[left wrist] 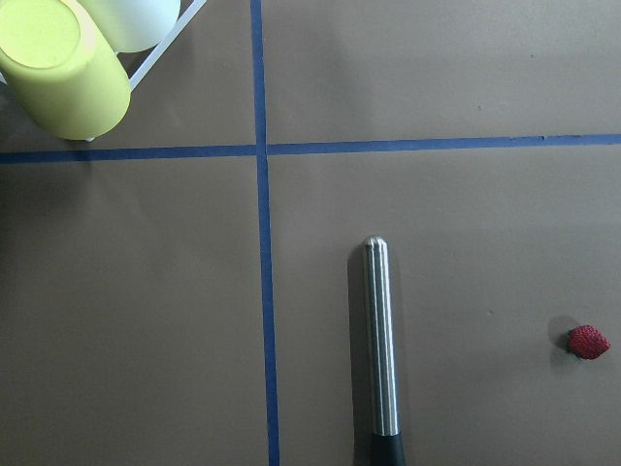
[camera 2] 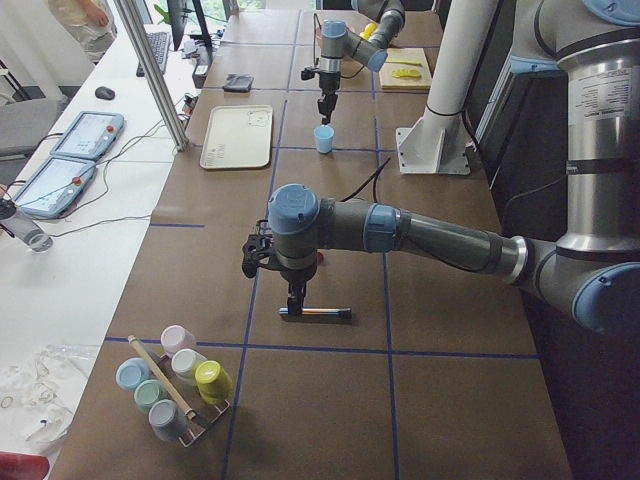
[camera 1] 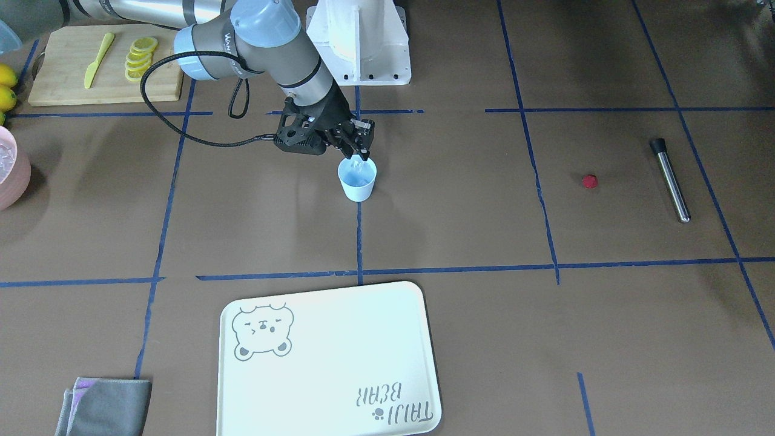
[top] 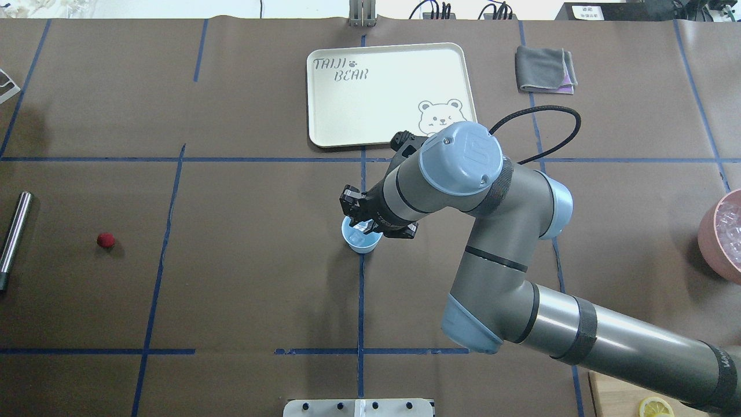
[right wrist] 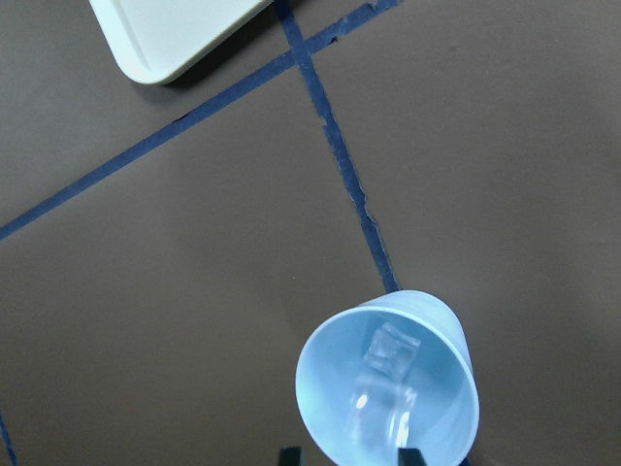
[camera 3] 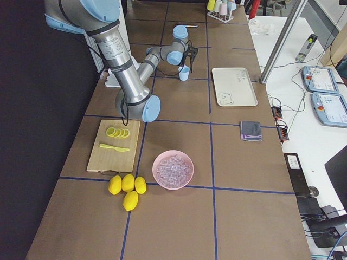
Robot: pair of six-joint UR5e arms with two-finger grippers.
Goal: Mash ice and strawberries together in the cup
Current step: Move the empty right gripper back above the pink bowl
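The pale blue cup point(camera 1: 357, 179) stands at the table's middle, also in the overhead view point(top: 361, 238). The right wrist view shows ice cubes point(right wrist: 385, 374) inside the cup point(right wrist: 320, 388). My right gripper point(camera 1: 358, 154) hangs just above the cup's mouth, its fingertips point(right wrist: 290, 454) spread apart with nothing between them. The red strawberry point(top: 105, 240) lies alone on the table, next to a steel muddler point(top: 14, 231). My left gripper point(camera 2: 297, 303) hovers over the muddler point(left wrist: 378, 340) and strawberry point(left wrist: 588, 342). I cannot tell whether it is open or shut.
A pink bowl of ice point(camera 3: 173, 169) sits at the robot's right, beside lemons point(camera 3: 127, 187) and a cutting board point(camera 1: 60, 72) with lemon slices point(camera 1: 140, 57) and a yellow knife. A bear tray point(top: 370, 116), a grey cloth point(top: 544, 69) and a cup rack point(camera 2: 175, 385) are also on the table.
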